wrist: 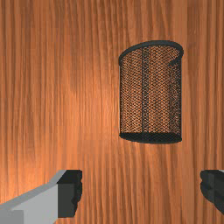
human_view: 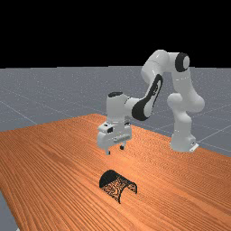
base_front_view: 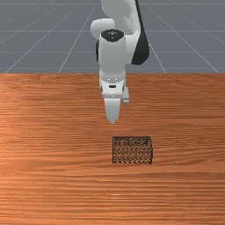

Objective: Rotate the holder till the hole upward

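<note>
The mesh holder lies on its side on the table, well in from the edge by the arm's base, its rim toward the front view's right. The gripper hangs above and off its closed end, jaws wide apart, holding nothing. Coming down without first shifting over could miss it; an off-centre squeeze could roll the round wall, and a shallow grip could slip while tipping it upright.

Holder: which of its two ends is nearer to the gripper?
The closed, dark mesh end; the thick-rimmed open end lies farther from the gripper.
</note>
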You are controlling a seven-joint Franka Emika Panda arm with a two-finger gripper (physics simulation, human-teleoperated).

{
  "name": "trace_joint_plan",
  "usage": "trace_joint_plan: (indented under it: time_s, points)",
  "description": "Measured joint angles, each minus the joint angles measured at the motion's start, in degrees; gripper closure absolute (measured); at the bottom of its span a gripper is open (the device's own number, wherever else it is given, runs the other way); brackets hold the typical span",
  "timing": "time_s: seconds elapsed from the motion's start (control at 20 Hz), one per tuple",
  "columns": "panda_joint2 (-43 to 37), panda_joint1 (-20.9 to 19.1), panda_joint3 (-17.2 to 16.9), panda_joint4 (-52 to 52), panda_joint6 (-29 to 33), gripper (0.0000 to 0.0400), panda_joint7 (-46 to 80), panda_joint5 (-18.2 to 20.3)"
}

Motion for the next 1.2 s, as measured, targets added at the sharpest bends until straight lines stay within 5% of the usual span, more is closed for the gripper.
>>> trace_joint_plan:
  time_s: [0.05,0.1,0.25,0.3,0.35,0.5,1.2]
  points:
    - [0.0,0.0,0.0,0.0,0.0,0.0157,0.0,0.0]
    - [0.0,0.0,0.0,0.0,0.0,0.0252,0.0,0.0]
    - [0.0,0.0,0.0,0.0,0.0,0.0367,0.0,0.0]
    - [1.2,0.8,-0.9,0.1,2.0,0.0223,5.1,0.6]
    - [3.0,1.0,-1.0,0.0,4.0,0.0135,5.4,0.6]
    - [4.2,0.2,-0.2,-0.3,4.6,0.0030,1.2,0.1]
    - [7.0,11.8,1.0,4.2,2.7,0.0000,21.2,-1.0]
